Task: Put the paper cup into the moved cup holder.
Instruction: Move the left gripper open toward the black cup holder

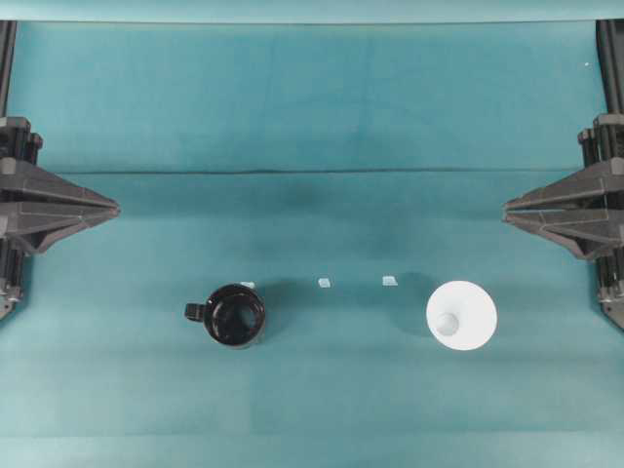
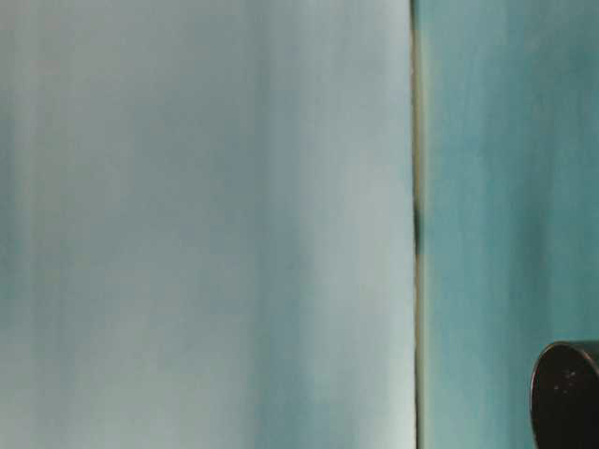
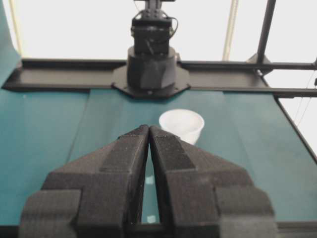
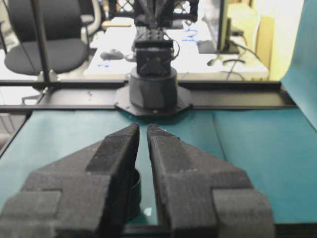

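Paper cup (image 1: 461,315) & cup holder (image 1: 235,315) apart, empty; L gripper (image 3: 149,130) clenched, R gripper (image 4: 142,129) near-clenched.

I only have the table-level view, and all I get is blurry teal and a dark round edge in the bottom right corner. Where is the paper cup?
Observer: The paper cup stands upright on the right of the overhead view, well apart from the black cup holder on the left.
Operator: Is anything in the holder yet?
Observer: No, its inside looks empty from overhead.
Operator: Is either gripper near the cup?
Observer: No, the left gripper and the right gripper sit at the far sides of the overhead view, holding nothing.
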